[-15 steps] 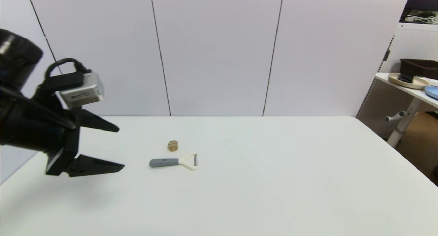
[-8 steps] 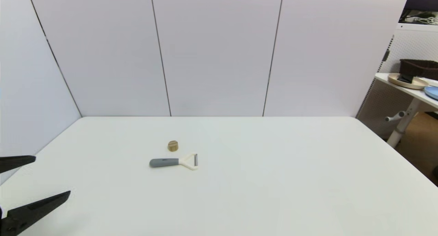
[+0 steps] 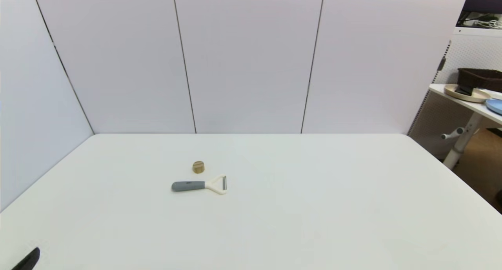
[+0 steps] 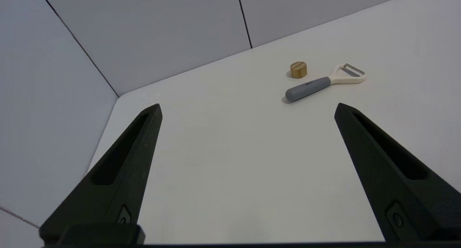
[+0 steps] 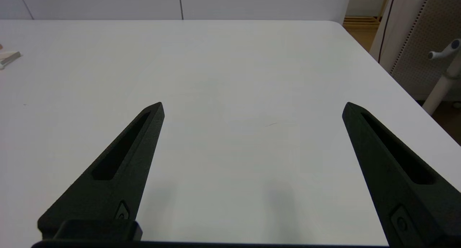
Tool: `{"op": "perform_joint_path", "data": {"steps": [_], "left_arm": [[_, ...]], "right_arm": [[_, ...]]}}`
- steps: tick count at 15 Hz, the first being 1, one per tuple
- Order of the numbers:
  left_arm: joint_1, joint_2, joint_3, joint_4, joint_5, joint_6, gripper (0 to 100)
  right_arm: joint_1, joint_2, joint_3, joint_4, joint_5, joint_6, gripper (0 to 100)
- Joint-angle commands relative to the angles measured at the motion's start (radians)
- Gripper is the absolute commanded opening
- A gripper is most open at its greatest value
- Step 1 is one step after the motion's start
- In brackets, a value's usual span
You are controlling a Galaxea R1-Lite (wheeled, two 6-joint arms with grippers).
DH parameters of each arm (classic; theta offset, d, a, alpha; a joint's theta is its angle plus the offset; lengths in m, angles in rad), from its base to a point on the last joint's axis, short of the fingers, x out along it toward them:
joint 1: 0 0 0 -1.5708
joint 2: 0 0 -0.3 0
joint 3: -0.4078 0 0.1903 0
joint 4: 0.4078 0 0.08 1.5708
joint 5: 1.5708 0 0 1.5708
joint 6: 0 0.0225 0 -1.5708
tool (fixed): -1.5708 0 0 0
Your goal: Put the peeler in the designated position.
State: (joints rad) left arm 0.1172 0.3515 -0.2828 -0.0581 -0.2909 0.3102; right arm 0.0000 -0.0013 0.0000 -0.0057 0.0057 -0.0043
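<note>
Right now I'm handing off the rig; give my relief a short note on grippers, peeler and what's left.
Left gripper: open, empty, well above the table's near left corner.
Right gripper: open, empty, over bare table on the right.
Peeler: flat on the table, handle toward the left, close beside the tan cylinder but apart from it.
Done: peeler lies released by the marker.
Left: likely nothing; confirm placement.
</note>
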Motion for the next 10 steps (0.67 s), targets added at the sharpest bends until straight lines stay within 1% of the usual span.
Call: {"op": "perform_joint_path", "data": {"steps": [1, 2, 3, 6, 8, 10], "left_arm": [[-0.071, -0.085, 0.031, 0.004, 0.025, -0.025, 100], [-0.102, -0.106, 0.039, 0.006, 0.078, -0.039, 100], [-0.103, -0.151, 0.068, 0.006, 0.133, -0.049, 100], [-0.119, -0.293, 0.198, 0.004, 0.222, -0.083, 100], [-0.119, -0.353, 0.272, 0.001, 0.266, -0.094, 100], [-0.119, -0.351, 0.283, 0.009, 0.259, -0.108, 100]], "right_arm": [[0.0, 0.0, 0.0, 0.0, 0.0, 0.0, 100], [0.0, 0.0, 0.0, 0.0, 0.0, 0.0, 100], [0.0, 0.0, 0.0, 0.0, 0.0, 0.0, 100], [0.0, 0.0, 0.0, 0.0, 0.0, 0.0, 100], [0.0, 0.0, 0.0, 0.0, 0.0, 0.0, 100], [0.0, 0.0, 0.0, 0.0, 0.0, 0.0, 100]]}}
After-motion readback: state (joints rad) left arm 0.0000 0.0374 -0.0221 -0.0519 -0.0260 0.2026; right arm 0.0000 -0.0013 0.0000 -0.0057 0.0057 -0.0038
